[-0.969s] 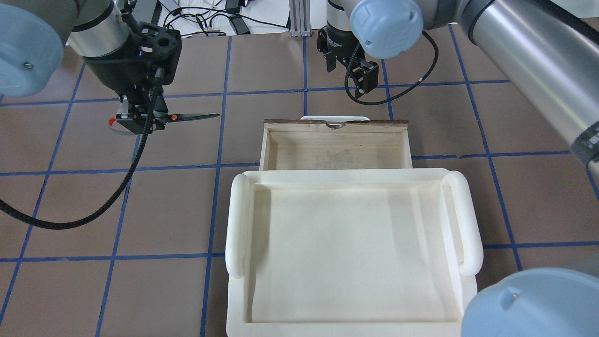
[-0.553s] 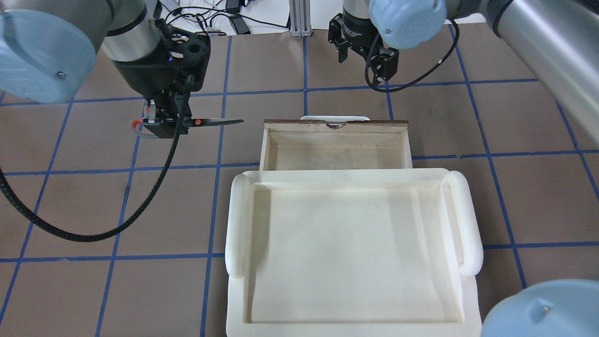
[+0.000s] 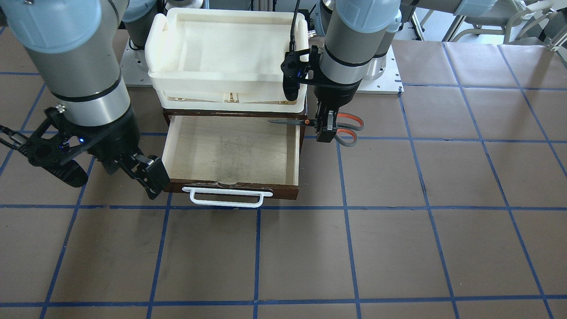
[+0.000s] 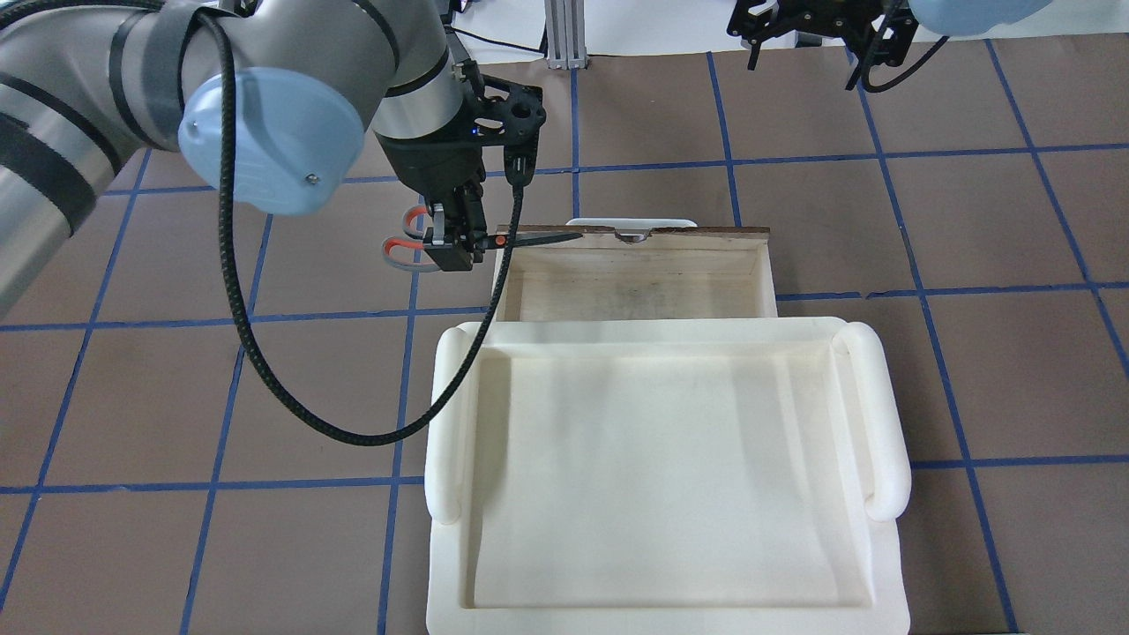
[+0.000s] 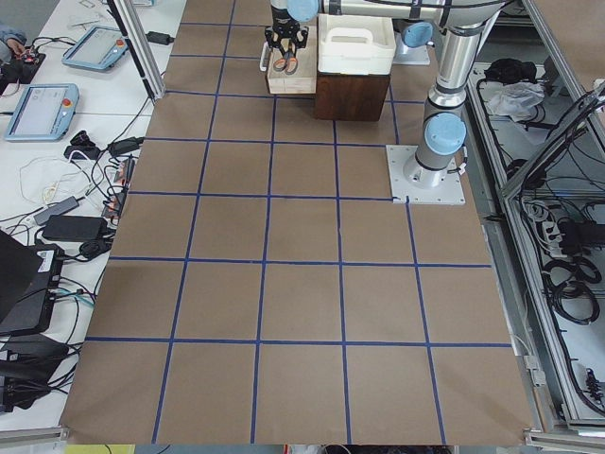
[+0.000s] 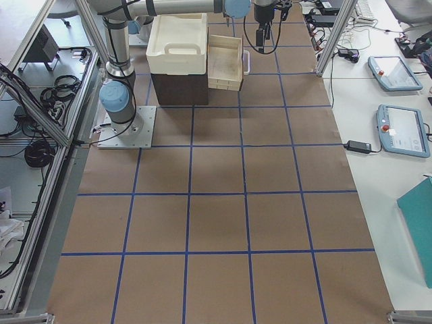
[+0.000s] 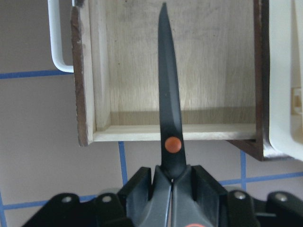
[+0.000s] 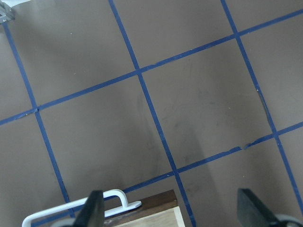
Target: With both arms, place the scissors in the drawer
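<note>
Along the bottom of the overhead frame, a cream foam tray (image 4: 445, 414) is sitting nearest the camera, filling the lower centre and covering whatever is lying under it. Just above it in the frame, the drawer (image 4: 631, 295) is standing pulled out, its pale plywood floor lying bare and its white bar handle (image 4: 628, 221) peeking over the dark front board.

At the drawer's upper left corner the scissors (image 4: 520, 237) are hanging level, blades together and pointing toward frame right. The left wrist view is showing the orange pivot dot riding over the drawer's side wall and the blade tip reaching out over the plywood, while in the overhead frame the grey and orange handles are sticking out over the brown desk (image 4: 265, 397) to the left. The left tool (image 4: 452, 251) is clamping them just behind the pivot, fingers pointing down. The scissors are probably hanging clear of the wood, though no view is settling how high.

Farthest off, at the top right edge, the right tool (image 8: 173, 213) is hovering beyond the drawer's front. Its wrist view is showing both fingers spread wide with nothing between them, looking down on one end of the handle and a front corner of the drawer.
</note>
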You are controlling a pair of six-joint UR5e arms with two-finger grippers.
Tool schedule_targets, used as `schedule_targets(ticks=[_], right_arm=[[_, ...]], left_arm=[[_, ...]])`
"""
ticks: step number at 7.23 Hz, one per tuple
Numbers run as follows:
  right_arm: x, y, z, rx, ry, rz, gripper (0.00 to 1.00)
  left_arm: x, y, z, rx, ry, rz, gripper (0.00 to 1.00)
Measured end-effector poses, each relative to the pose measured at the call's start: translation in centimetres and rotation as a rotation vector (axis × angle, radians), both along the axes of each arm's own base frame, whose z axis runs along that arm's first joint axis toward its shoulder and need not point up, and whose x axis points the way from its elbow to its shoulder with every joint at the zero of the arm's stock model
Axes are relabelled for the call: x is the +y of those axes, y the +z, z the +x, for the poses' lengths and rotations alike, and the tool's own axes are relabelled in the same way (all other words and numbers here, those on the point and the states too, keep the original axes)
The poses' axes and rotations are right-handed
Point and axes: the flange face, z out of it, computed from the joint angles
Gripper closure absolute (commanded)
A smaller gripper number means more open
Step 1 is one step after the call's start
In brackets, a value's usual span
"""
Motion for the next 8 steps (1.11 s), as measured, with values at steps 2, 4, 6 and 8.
schedule_targets(ticks=[2, 4, 6, 8], right_arm=[[2.1, 2.0, -0.3, 0.003, 0.063, 0.003, 0.00], [3.6, 2.4, 0.0, -0.017, 0.149, 0.007, 0.00], [5.0, 2.2, 0.2, -0.037, 0.186, 0.019, 0.00], [5.4, 1.7, 0.6, -0.075, 0.211, 0.029, 0.00]], left_arm=[[0.3, -1.5, -3.8, -0.016, 0.011, 0.017, 0.94], [0.0, -3.2, -5.9, -0.022, 0.031, 0.023, 0.94], [-0.3, -4.9, -7.5, -0.030, 0.037, 0.026, 0.94], [0.1, -6.0, -9.0, -0.045, 0.024, 0.026, 0.94]])
